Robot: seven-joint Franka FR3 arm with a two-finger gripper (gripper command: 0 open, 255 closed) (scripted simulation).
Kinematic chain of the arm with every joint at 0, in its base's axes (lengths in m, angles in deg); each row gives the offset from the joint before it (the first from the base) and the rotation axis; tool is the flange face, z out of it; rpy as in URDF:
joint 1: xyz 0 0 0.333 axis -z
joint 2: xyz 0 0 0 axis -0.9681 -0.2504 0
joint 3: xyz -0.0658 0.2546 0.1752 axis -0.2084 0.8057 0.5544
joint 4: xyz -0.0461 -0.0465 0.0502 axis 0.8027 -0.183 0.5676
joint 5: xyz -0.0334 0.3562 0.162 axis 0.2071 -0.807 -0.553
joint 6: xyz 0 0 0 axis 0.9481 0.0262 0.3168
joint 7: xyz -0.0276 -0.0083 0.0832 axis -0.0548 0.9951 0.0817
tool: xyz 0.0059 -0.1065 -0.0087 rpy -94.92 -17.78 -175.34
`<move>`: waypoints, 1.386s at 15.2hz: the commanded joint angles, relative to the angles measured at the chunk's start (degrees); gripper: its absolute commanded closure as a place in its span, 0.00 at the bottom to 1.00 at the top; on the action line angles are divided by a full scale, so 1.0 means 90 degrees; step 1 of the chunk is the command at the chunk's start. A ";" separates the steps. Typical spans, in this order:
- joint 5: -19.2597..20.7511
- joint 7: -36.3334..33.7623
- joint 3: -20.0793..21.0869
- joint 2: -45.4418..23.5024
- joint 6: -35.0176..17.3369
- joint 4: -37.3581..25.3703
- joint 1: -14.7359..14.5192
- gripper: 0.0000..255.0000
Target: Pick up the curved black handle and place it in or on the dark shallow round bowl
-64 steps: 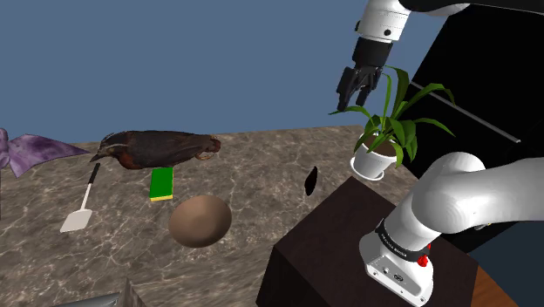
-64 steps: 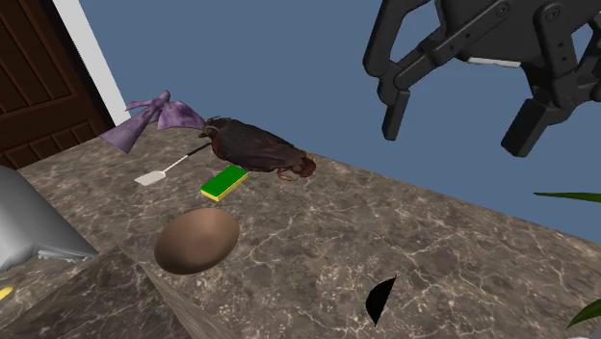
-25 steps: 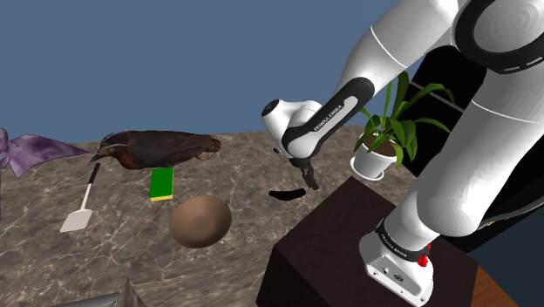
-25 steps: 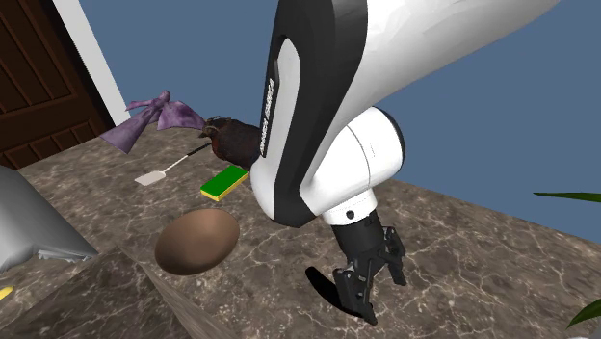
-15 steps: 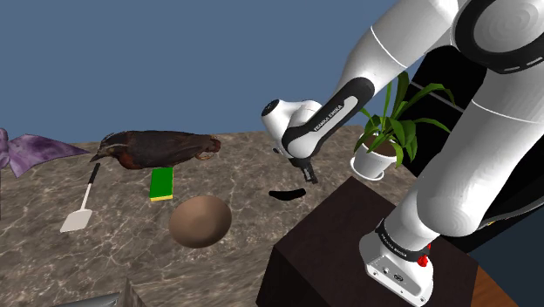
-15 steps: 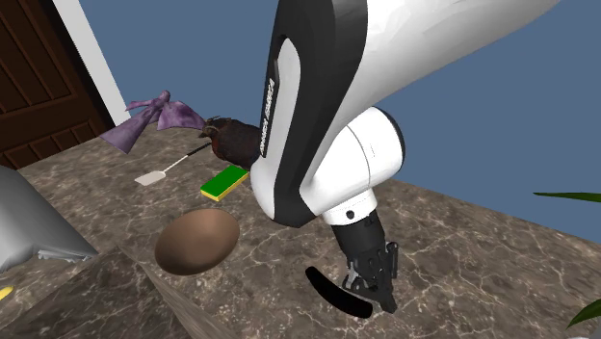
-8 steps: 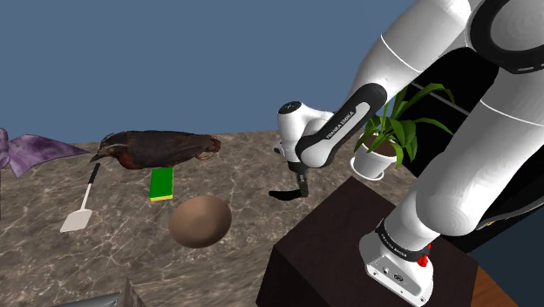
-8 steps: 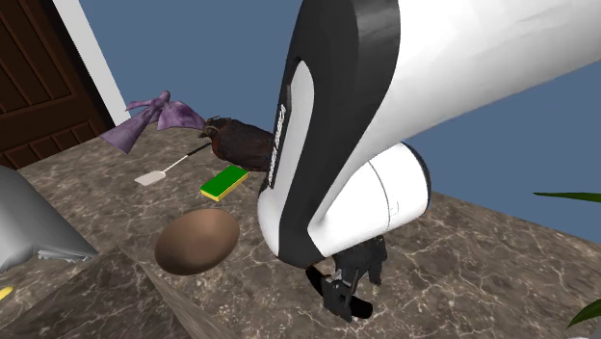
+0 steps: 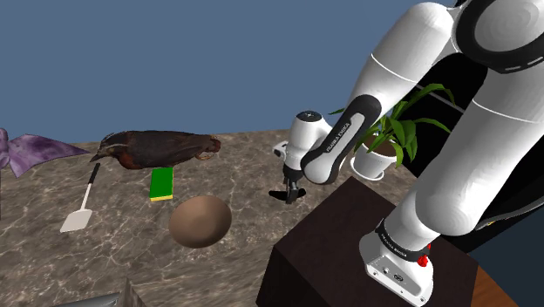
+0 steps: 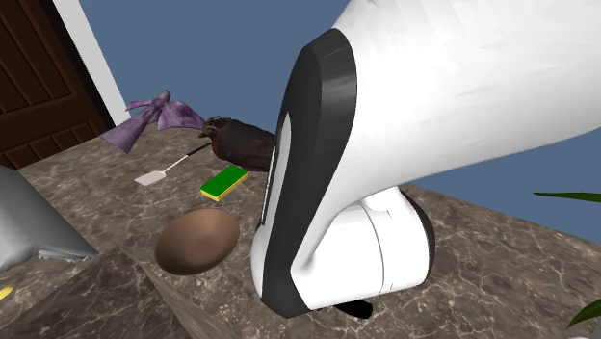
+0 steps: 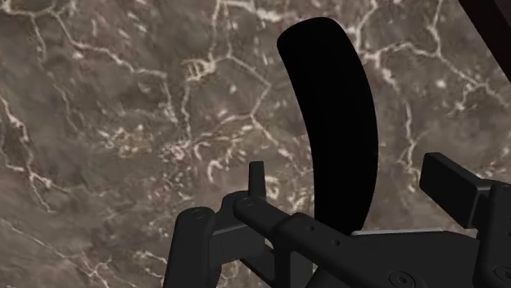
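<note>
Clearly open wide, the gripper [image 11: 351, 172] straddles the curved black handle [image 11: 332, 114], which lies flat on the marble counter [image 11: 123, 123] between the fingers [image 11: 256, 178], touching neither.

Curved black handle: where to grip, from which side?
Mid-length, across the narrow width, from straight above. The curved black handle lies flat on the marbled top, so only its long edges give opposing faces. The open gripper straddles it without touching.
</note>
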 commanded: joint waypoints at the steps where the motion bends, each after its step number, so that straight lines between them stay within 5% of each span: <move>1: 0.0169 -0.0109 -0.0095 -0.0280 -0.0257 -0.0046 -0.0036 0.00; 11: 0.0366 -0.0258 -0.0270 -0.0622 -0.0527 -0.0117 -0.0161 0.00; 12: 0.0366 -0.0258 -0.0270 -0.0622 -0.0527 -0.0117 -0.0161 1.00; 21: 0.0367 -0.0259 -0.0271 -0.0623 -0.0529 -0.0117 -0.0161 1.00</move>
